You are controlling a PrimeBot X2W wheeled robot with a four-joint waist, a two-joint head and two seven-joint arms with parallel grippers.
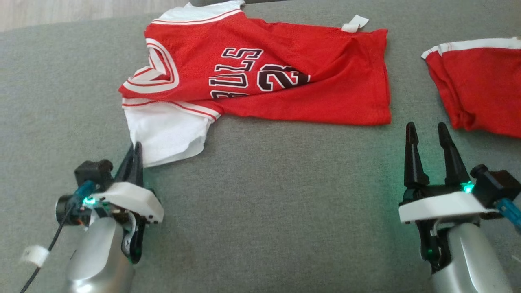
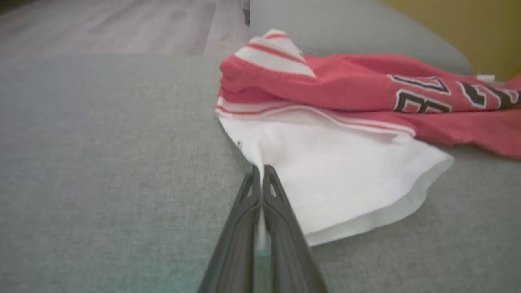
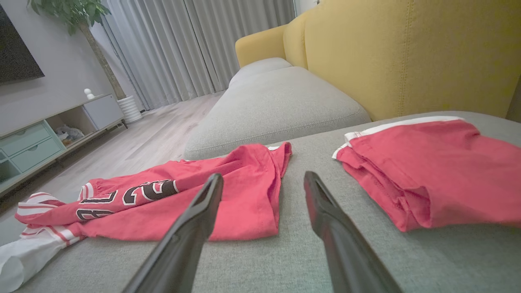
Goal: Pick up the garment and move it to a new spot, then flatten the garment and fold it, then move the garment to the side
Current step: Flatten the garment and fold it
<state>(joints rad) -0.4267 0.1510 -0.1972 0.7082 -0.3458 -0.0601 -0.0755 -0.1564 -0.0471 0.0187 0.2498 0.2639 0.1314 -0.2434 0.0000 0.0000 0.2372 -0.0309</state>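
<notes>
Your left gripper [image 1: 136,151] is clenched on the near edge of the white sleeve [image 1: 167,134] of a red Bulls jersey [image 1: 309,81]. In the left wrist view the two dark fingers [image 2: 244,211] press together with a sliver of white cloth pinched between them. The jersey lies rumpled across the far part of the grey sofa cushion [image 1: 285,195], collar end toward your left and hem toward your right, its lettering and the number 23 facing up. The white sleeve spills toward you from under the red body. A small white tag [image 1: 355,23] sticks up at the far corner of the hem.

Your right gripper [image 1: 426,128] sits released, fingers spread with nothing between them, just short of the jersey's near right corner. Further right lies a folded pair of red shorts [image 1: 480,89], apart from the jersey. The right wrist view shows the sofa's yellow backrest [image 3: 407,53] behind them.
</notes>
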